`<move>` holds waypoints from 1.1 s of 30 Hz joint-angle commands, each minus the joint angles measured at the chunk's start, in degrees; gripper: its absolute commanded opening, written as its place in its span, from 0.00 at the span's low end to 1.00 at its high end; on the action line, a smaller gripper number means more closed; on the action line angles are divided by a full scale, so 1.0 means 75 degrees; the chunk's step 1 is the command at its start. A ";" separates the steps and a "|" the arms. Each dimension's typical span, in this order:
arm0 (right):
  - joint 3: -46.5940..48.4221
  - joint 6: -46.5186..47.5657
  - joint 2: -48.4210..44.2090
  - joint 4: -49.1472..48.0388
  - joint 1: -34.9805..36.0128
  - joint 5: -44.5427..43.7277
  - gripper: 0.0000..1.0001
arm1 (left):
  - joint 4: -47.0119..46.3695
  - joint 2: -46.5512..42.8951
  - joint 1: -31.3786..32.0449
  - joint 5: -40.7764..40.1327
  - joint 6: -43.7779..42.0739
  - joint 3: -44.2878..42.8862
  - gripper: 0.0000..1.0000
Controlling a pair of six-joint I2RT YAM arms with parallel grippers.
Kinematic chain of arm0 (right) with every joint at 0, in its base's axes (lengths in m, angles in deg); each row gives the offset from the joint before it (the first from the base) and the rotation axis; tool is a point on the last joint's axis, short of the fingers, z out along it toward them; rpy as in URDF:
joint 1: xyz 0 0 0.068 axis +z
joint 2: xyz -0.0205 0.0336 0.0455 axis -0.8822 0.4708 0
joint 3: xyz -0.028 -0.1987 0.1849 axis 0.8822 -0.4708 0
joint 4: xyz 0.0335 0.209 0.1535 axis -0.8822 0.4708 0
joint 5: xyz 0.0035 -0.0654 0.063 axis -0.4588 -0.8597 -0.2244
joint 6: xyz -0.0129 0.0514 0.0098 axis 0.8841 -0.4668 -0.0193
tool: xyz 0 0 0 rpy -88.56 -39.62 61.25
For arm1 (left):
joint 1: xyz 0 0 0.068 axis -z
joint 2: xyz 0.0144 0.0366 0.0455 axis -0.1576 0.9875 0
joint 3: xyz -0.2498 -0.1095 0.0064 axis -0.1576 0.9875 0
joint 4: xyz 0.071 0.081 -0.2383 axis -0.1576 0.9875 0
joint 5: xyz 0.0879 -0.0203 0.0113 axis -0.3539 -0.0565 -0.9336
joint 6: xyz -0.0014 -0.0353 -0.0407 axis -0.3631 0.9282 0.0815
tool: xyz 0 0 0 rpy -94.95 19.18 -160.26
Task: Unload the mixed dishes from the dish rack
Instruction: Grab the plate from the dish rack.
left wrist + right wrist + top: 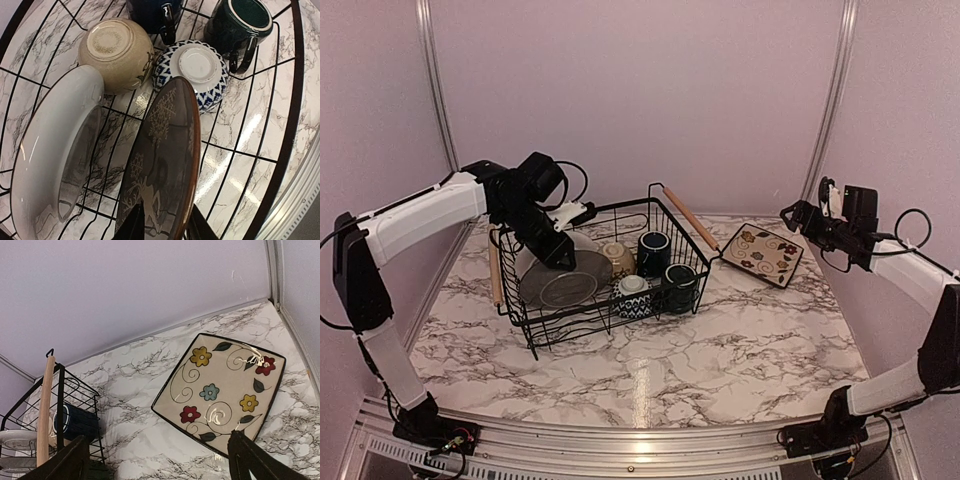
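We see left gripper (165, 222) straddling reindeer plate (160, 150) rim inside dish rack (692, 220); clamped or loose, cannot tell. Right gripper (159, 440) spread wide, near square floral plate (220, 390) lying flat on table (720, 370).

Your dish rack (692, 220) holds plates (565, 280), bowls (617, 257) and mugs (653, 250); a square plate (761, 253) lies on the table (650, 380), right of it.
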State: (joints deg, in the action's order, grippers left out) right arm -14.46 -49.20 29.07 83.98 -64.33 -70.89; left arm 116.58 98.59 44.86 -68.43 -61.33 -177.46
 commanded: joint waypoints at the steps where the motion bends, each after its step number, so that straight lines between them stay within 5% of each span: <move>1: -0.0012 -0.0085 0.0030 -0.0093 0.0006 0.0099 0.92 | 0.0360 0.0287 -0.0127 0.0420 -0.0071 -0.0267 0.23; 10: 0.0019 -0.0181 0.0031 -0.0053 0.0006 0.0151 0.91 | 0.0551 0.0216 -0.0352 0.1277 -0.0209 -0.0646 0.13; 14: 0.0047 -0.0205 0.0010 -0.0045 0.0003 0.0176 0.91 | 0.0648 0.0164 -0.0428 0.1735 -0.0152 -0.0915 0.00; 33: 0.0450 -0.0287 -0.0103 0.0607 0.0006 0.0026 0.91 | 0.0374 -0.0575 -0.0543 0.2874 0.1004 -0.1925 0.00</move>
State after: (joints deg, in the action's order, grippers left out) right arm -14.33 -50.69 29.14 85.00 -64.33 -69.88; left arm 122.59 99.58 40.46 -49.80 -58.07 -187.80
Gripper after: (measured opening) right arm 0.907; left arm 0.045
